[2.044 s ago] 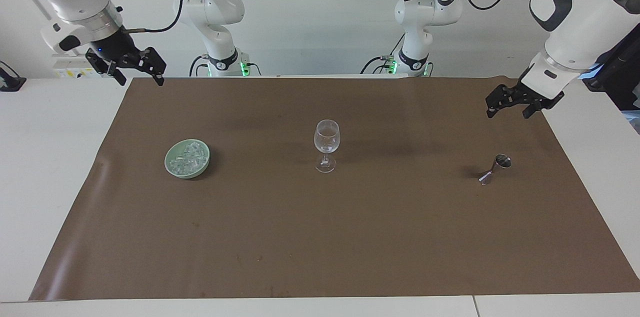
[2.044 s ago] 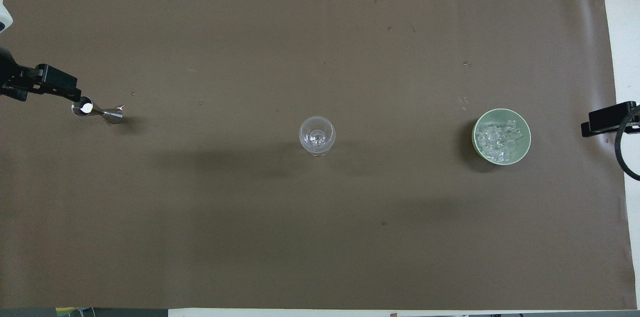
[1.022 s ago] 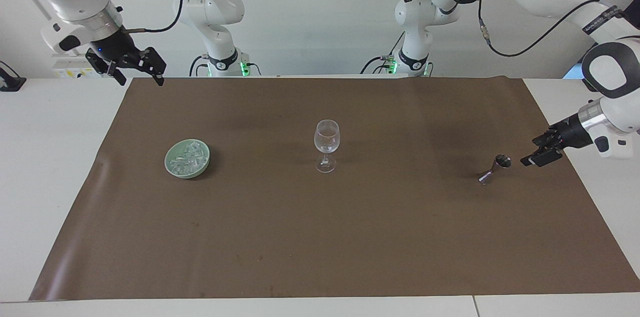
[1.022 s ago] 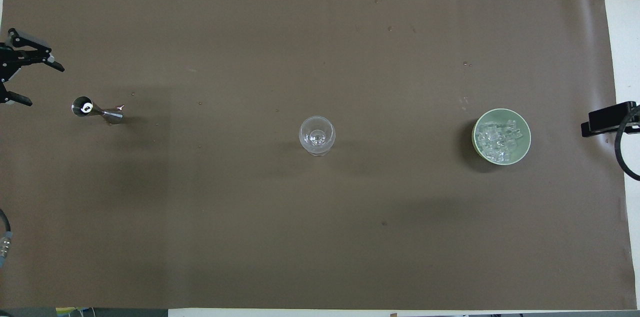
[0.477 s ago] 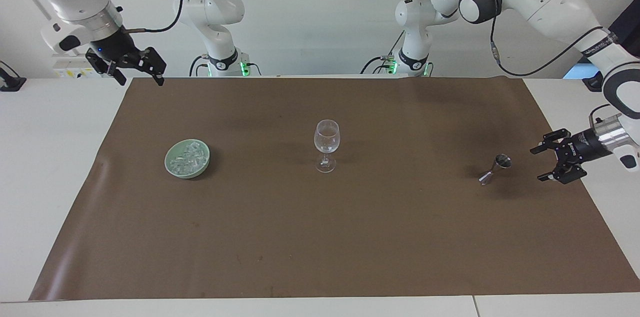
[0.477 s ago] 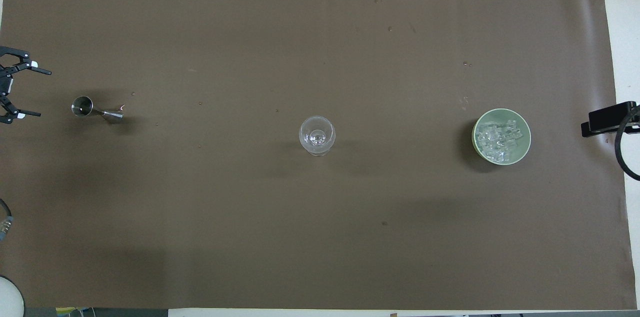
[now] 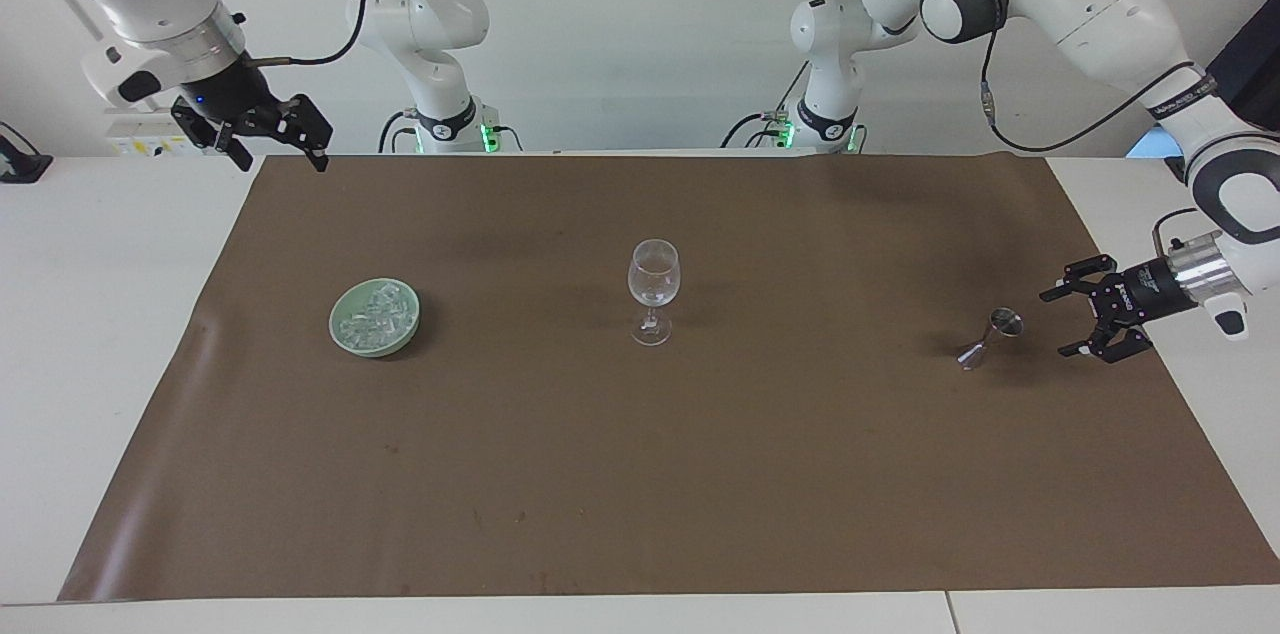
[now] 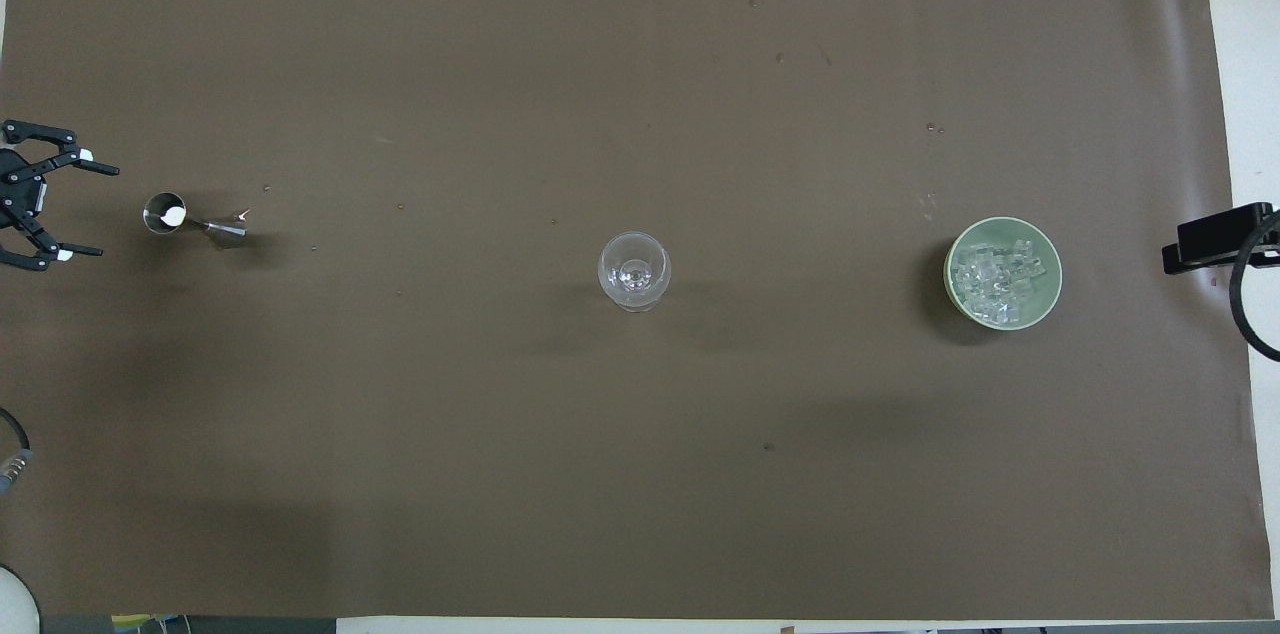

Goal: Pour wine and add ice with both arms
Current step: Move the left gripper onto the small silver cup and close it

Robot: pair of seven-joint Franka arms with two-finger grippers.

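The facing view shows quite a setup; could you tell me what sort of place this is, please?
Probably a robotics lab bench staged as a bar: two white arms, a brown mat over a white table, and a wine glass.

You have a brown mat (image 7: 640, 474) spread over the white table (image 7: 100, 334). A clear wine glass (image 7: 653, 290) stands upright mid-mat. A pale green bowl (image 7: 375, 318) sits toward the right arm's end.
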